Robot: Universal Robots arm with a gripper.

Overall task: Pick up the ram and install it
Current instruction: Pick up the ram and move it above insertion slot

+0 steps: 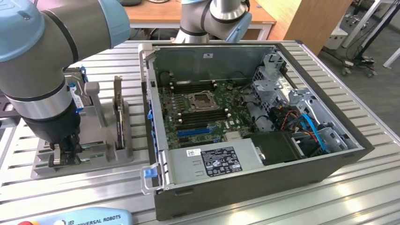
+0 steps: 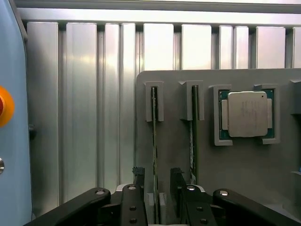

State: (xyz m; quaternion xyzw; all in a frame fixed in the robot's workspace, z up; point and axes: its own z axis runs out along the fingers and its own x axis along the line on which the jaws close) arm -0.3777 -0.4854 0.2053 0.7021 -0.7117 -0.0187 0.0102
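Two ram sticks stand on edge in slots of a grey holder (image 2: 235,169). My gripper (image 2: 157,194) is open and straddles the end of one ram stick (image 2: 154,141), with one black finger (image 2: 138,181) on each side and a small gap showing. The other ram stick (image 2: 193,132) stands beside it, outside the fingers. In the exterior view my gripper (image 1: 65,152) is lowered onto the grey holder (image 1: 103,161) at the exterior view's left. The open computer case (image 1: 350,154) lies in the middle, its green motherboard (image 1: 206,115) exposed.
A silver processor chip (image 2: 247,114) sits in a pocket of the holder beside the ram sticks. A blue teach pendant (image 1: 81,218) with an orange button (image 2: 4,106) lies close to the holder. A second arm's base (image 1: 212,18) stands behind the case. The table (image 1: 350,197) is ribbed aluminium.
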